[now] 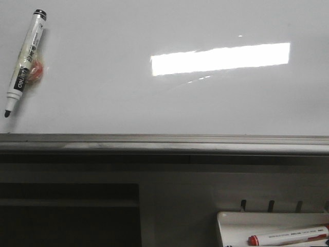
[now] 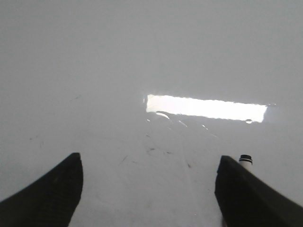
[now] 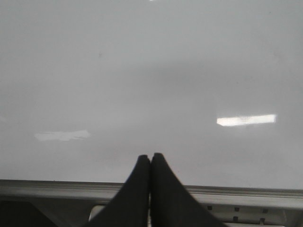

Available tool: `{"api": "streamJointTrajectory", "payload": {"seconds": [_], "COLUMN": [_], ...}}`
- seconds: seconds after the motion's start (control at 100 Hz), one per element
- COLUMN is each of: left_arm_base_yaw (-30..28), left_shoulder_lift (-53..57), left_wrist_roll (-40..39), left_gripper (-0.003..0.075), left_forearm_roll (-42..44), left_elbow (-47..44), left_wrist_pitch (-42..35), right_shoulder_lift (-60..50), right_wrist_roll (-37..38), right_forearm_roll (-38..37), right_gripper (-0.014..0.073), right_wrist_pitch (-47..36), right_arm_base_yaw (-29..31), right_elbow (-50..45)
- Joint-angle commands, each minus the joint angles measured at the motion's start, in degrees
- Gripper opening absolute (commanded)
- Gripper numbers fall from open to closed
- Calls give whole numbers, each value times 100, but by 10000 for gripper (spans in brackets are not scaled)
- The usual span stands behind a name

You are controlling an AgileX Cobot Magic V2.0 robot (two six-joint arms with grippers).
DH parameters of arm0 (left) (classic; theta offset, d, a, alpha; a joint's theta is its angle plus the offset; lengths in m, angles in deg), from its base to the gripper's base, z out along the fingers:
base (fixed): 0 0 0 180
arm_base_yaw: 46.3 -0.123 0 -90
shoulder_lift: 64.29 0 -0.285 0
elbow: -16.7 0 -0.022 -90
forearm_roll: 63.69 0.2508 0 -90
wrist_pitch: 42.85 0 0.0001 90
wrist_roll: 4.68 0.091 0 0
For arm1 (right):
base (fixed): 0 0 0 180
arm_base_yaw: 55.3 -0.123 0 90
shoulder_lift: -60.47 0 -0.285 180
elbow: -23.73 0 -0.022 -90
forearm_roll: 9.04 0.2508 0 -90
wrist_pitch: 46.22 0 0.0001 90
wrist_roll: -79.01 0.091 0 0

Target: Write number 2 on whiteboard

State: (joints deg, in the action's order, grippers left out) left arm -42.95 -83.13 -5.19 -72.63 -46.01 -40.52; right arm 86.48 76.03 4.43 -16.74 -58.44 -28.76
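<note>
Spreading wide, the left gripper (image 2: 149,189) shows its two black fingers (image 2: 52,194) far apart at the lower corners of the left wrist view, with nothing between them but bare board. Just beside the right-hand finger in that view, the black-ringed end of a white marker (image 2: 245,161) peeks out; whether it touches the finger cannot be told. The right gripper (image 3: 150,163) has its black fingers (image 3: 135,189) pressed together, tip against tip, holding nothing, and they sit over the grey metal rail (image 3: 246,194).

Beyond both grippers lies the large glossy white whiteboard (image 1: 180,103), its surface reflecting a bright rectangular light (image 1: 221,58). In the left wrist view a few faint dark smudges (image 2: 151,150) mark the board, but no drawn digit 2 can be made out in any view.

Near the whiteboard's left edge in the front view sits a white barrelled marker with a black cap end (image 1: 24,62). Its long axis runs diagonally, black end toward the far left corner, dark writing tip pointing down toward the rail. Something orange-red (image 1: 36,72) shows beside its barrel.

Past the rail, at the lower right, a small white tray (image 1: 236,221) holds a red-capped white marker (image 1: 288,236) lying nearly level.
</note>
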Motion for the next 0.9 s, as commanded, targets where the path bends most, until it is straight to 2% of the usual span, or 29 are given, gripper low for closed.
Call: {"api": "streamJointTrajectory", "payload": {"seconds": [0.0,0.11,0.26,0.51,0.67,0.89], "left_arm_base_yaw": [102,429,1246,2328,2618,2635], "left_shoulder_lift": [-198,-505,-1111,-2456,-3366,-4272], "left_wrist_roll": [51,51,51,51,51,51], "left_gripper": [529,526,525,505,494,494], "left_forearm_roll": [215,243,406,506,508,508], "left_elbow": [133,133,133,133,147,230], "left_wrist_pitch": [-570,-607,-781,-1619,-2284,-2852], "right_shoulder_lift": [96,96,96,96,96,96], "right_wrist_roll": [-5,-5,-5,-15,-15,-15], "right_forearm_roll": [63,63,75,75,75,75], "right_gripper": [-60,-61,-61,-60,-60,-61], "right_wrist_pitch": [-317,-291,-151,-95,-58,-58], "right_arm_base_yaw": [30,30,30,30,30,30], "right_elbow": [181,181,181,181,181,181]}}
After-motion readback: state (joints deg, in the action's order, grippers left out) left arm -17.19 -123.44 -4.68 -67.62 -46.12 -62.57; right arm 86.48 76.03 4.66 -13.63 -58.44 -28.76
